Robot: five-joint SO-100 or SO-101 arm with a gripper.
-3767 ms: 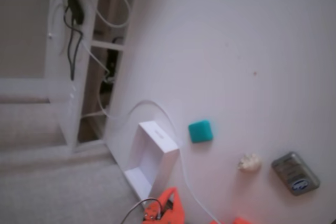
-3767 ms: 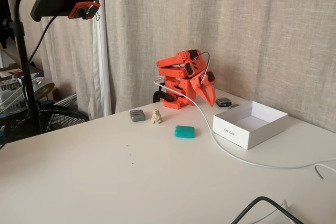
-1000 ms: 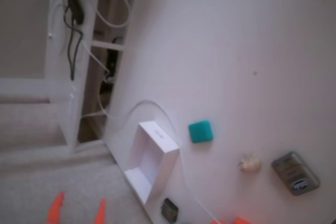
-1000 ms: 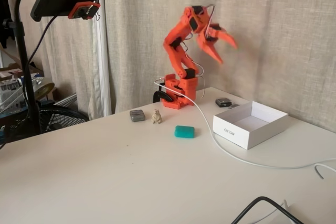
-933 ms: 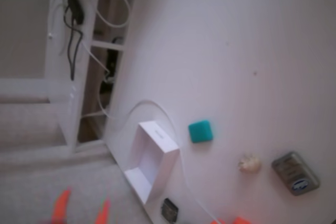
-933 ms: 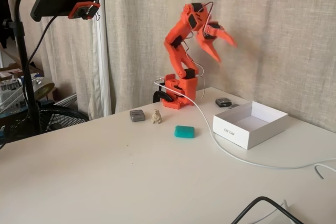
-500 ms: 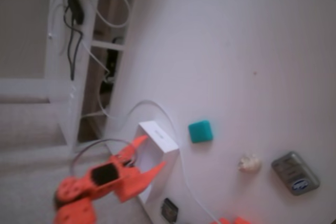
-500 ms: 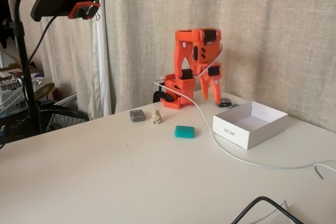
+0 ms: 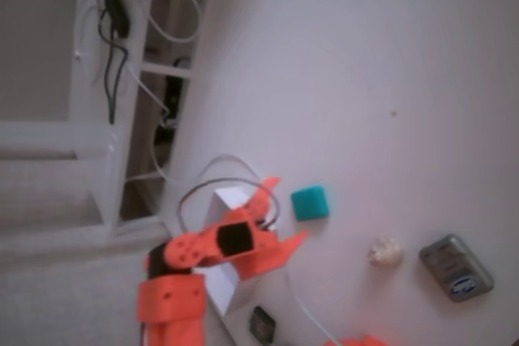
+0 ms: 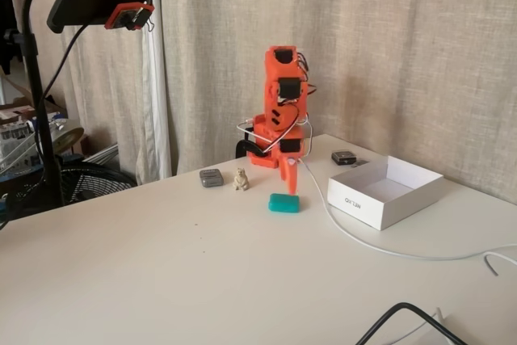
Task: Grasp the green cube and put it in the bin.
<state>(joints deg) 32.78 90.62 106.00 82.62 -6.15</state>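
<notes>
The green cube lies flat on the white table, left of the bin in the side fixed view. My orange gripper is open, fingers spread, with the cube just beyond the fingertips and not between them. From the side, the gripper points straight down, its tips just above and behind the cube. The white bin stands empty. In the high fixed view my arm covers most of the bin.
A cream lump and a grey device sit left of the arm base. A small black device lies behind the bin. A white cable runs past the bin's front. The table edge is close to the bin.
The arm swung down from a raised pose, passed over the bin and now hangs by the cube with the gripper pointing down. Cube and bin have not moved.
</notes>
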